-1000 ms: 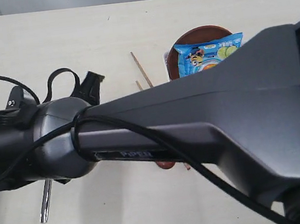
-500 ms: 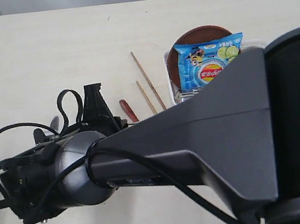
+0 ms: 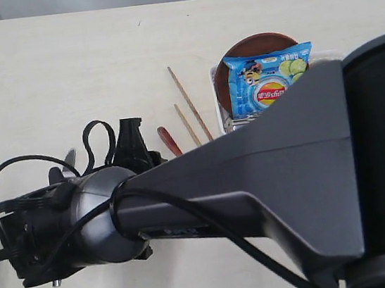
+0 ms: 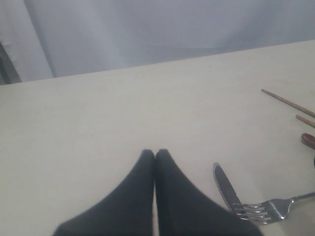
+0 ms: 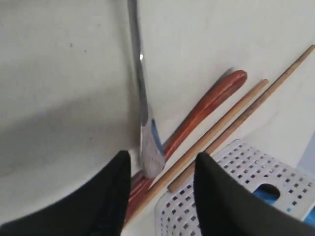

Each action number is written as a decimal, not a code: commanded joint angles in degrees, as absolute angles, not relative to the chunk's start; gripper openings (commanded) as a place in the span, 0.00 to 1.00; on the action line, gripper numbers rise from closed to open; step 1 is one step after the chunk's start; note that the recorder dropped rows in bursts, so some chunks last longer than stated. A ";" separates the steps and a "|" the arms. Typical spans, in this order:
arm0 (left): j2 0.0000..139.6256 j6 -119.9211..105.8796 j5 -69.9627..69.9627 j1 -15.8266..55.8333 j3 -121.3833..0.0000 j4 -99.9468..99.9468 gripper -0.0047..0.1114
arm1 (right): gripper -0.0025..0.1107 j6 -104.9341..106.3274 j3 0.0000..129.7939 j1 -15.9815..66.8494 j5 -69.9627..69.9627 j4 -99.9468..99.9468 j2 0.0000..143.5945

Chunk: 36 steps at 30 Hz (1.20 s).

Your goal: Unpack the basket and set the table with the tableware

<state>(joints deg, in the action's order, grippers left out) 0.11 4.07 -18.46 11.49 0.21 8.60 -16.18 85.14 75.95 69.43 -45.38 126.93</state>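
On the left part of the pale table (image 3: pixel 61 62), the left gripper (image 4: pixel 155 156) hangs high over bare tabletop with its two black fingers pressed together and nothing between them. Near it lie the knife (image 4: pixel 224 187) and the fork (image 4: pixel 268 210), both flat on the table. The fork's tines rest across the knife's blade, and its handle runs off toward the spoon. The right arm (image 3: pixel 254 178) reaches across from the right side and fills most of the exterior view. The right gripper (image 5: pixel 162 160) sits above the far end of the fork's handle with its fingers partly open. The flared end of the handle lies in the gap, and neither finger clearly touches it. That end lies against or over the dark red-brown spoon (image 3: pixel 169 140); which of the two cannot be told. Just right of the spoon the two wooden chopsticks (image 3: pixel 189 104) lie side by side at a slant, roughly parallel, the nearer one close beside the spoon. Farther right stands the white perforated basket (image 5: pixel 246 167), one corner close to the chopstick ends. The brown round plate (image 3: pixel 254 42) stands in the basket, with a blue snack bag (image 3: pixel 269 77) leaning in front of it. The arm hides the rest of the basket.
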 commanded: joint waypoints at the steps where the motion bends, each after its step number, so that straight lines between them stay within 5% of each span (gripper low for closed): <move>1: 0.00 3.90 -18.40 11.37 0.00 8.34 0.04 | 0.28 -17.15 85.88 74.84 69.43 -38.63 123.45; 8: 0.00 3.90 -18.40 11.37 0.00 8.34 0.04 | 0.28 0.00 92.87 62.26 62.37 -0.93 117.41; 11: 0.00 3.90 -18.40 11.37 0.00 8.34 0.04 | 0.35 13.91 94.22 57.33 62.11 11.09 117.27; 15: 0.00 3.90 -18.40 11.37 0.00 8.34 0.04 | 0.46 22.17 94.22 55.52 61.88 11.66 118.82; 36: 0.00 3.90 -18.40 11.37 0.00 8.34 0.04 | 0.45 25.84 94.22 58.22 48.78 -1.91 127.09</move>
